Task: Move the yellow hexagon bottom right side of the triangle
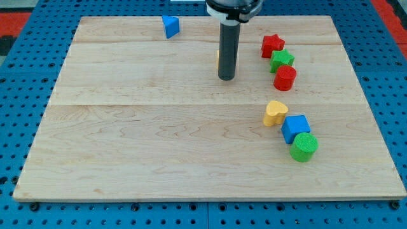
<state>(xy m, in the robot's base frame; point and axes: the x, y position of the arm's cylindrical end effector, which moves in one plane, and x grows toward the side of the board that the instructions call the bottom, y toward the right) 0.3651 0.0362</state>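
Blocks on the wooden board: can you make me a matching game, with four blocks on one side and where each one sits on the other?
Blocks:
1. blue triangle
2. red star
3. yellow heart
4. green cylinder

Places:
A. top of the right-hand cluster of three
B. alone near the view's top left
C. lowest block on the board
D. just left of the blue cube

Pairs: 1-B, 2-A, 3-D, 4-C
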